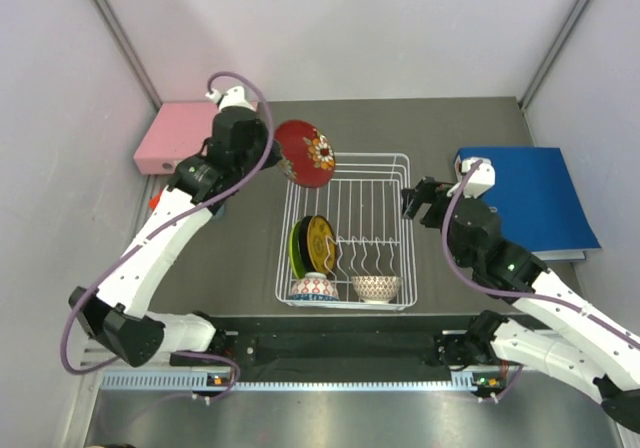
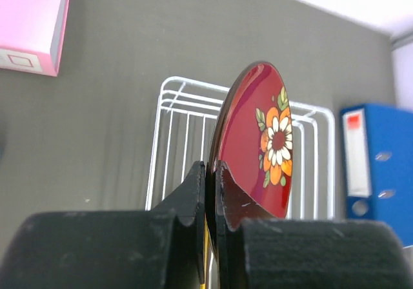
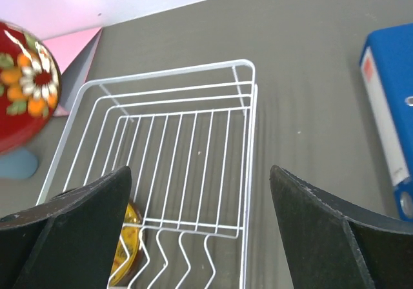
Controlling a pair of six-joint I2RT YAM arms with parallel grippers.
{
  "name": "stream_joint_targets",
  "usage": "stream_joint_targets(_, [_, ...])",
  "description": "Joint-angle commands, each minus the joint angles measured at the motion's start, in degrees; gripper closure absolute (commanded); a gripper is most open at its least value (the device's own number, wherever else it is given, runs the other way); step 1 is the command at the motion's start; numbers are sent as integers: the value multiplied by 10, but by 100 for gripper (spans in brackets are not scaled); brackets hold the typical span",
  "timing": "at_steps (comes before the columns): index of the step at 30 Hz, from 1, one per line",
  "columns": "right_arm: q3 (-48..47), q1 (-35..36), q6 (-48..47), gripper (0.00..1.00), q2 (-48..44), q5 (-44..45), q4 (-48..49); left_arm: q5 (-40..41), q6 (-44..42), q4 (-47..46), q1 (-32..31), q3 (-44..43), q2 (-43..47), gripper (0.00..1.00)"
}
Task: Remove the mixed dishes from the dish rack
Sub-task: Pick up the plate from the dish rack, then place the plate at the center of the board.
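My left gripper [image 1: 284,160] is shut on the rim of a dark red plate [image 1: 306,153] with an orange flower, holding it on edge above the far left corner of the white wire dish rack [image 1: 404,230]. In the left wrist view the jaws [image 2: 210,173] pinch the plate [image 2: 258,140]. A lime green plate [image 1: 297,248] and a yellow plate [image 1: 320,243] stand in the rack. A blue patterned bowl [image 1: 313,287] and a beige bowl [image 1: 376,288] sit at its near end. My right gripper [image 3: 200,169] is open and empty over the rack's right side. A pale blue cup [image 3: 18,163] lies left of the rack.
A pink binder [image 1: 175,136] lies at the far left and a blue binder [image 1: 530,203] at the right of the table. A small red object [image 1: 153,201] sits by the left arm. Grey walls close in on both sides and the back.
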State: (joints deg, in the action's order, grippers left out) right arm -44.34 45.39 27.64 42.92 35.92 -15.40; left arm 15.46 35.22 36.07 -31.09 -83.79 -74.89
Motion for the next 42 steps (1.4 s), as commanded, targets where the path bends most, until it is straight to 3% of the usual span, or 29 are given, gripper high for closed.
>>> stream_joint_targets(1, [6, -16, 8, 12, -9, -53, 55, -181, 73, -172, 57, 34, 36, 100])
stream_joint_targets(12, [14, -21, 10, 12, -14, -74, 67, -267, 150, -315, 158, -13, -127, 100])
stream_joint_targets(19, [31, -22, 6, 12, -24, -76, 73, -247, 131, -309, 216, -27, -196, 100])
stream_joint_targets(29, [38, -26, 7, 12, -1, -100, 89, -306, 170, -349, 261, -77, -290, 100])
stream_joint_targets(33, [48, -27, 5, 12, -9, -93, 88, -303, 158, -352, 261, -51, -267, 100])
stream_joint_targets(36, [52, -28, 7, 12, -6, -92, 92, -270, 118, -292, 260, -31, -219, 100])
stream_joint_targets(42, [62, -29, 10, 12, 11, -102, 106, -129, 88, -208, 258, 108, -32, 100])
